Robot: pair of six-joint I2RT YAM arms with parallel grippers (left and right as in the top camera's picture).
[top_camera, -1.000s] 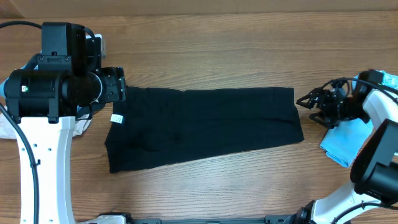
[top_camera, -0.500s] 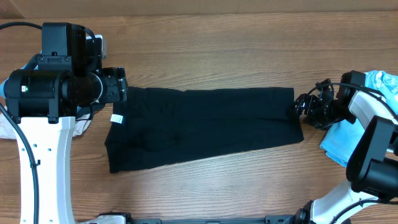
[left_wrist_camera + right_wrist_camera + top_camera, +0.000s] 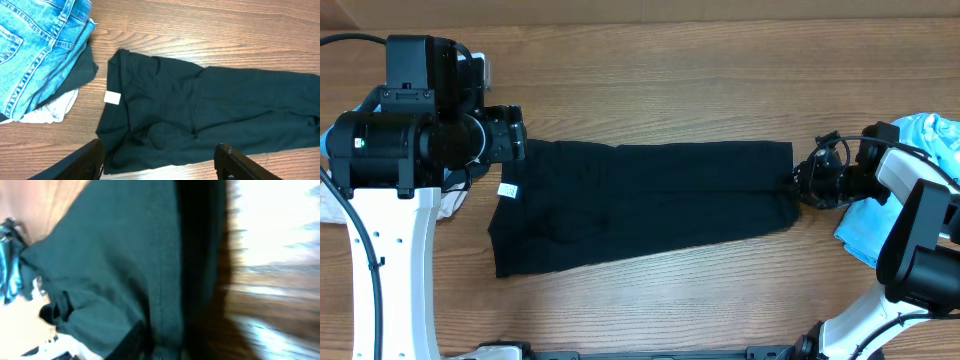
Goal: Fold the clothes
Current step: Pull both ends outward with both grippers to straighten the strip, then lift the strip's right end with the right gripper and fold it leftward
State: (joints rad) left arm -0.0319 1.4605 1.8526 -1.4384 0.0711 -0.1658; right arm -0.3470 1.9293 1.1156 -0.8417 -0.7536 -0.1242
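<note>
The large black short-sleeved T-shirt (image 3: 650, 205) lies on the wooden desk (image 3: 670, 70) as a long folded strip, the right gripper (image 3: 800, 187) clenched on its right end and the left gripper (image 3: 159, 152) released above the small white tag (image 3: 113, 98), so I judge the crosswise folds are left.

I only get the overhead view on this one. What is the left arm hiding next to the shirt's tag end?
Observer: Blue jeans, stacked on a dark cloth and a white cloth, beside the black T-shirt.
Operator: Left claw holding anything?
Observer: No, the left claw is open, nothing between its fingers.
Operator: And the right?
Observer: Blurred, but the shirt's stitched hem runs straight to the shut right claw.
</note>
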